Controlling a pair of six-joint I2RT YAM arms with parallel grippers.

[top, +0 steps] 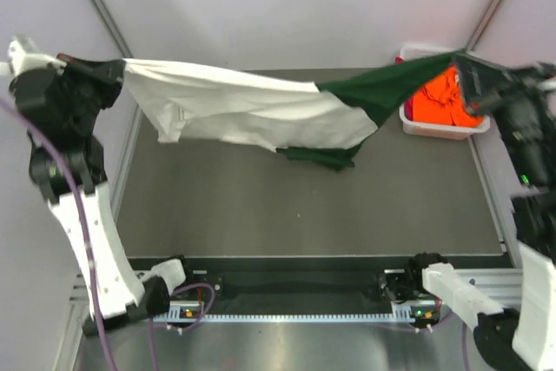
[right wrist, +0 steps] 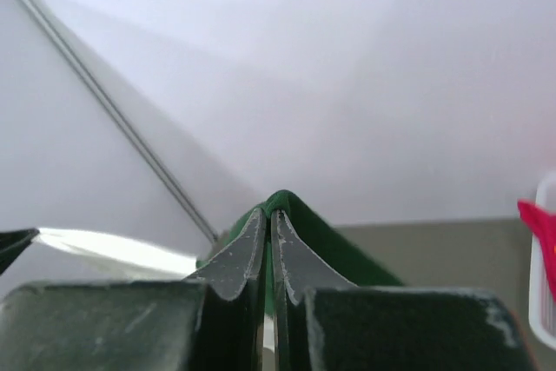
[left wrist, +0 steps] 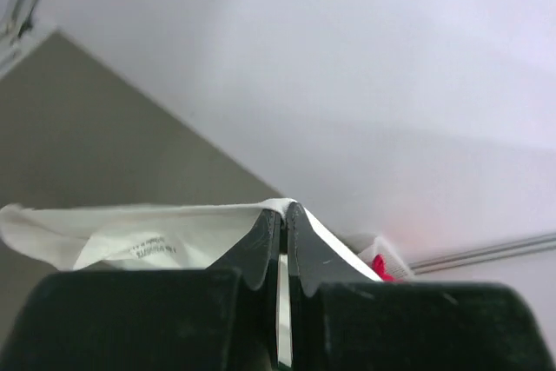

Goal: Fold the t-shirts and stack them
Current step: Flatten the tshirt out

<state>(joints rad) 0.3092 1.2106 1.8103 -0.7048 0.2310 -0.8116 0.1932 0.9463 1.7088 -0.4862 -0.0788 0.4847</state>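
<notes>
The left arm (top: 87,241) is raised high at the left edge, and the white end of the shirt (top: 252,106) is clamped in the closed left gripper (top: 120,71). The shirt is stretched in the air across the table (top: 304,206), sagging in the middle. Its green end is pinched in the closed right gripper (top: 460,65) on the raised right arm (top: 530,145), close by the basket (top: 407,117) in which orange shirts (top: 443,100) are piled.
</notes>
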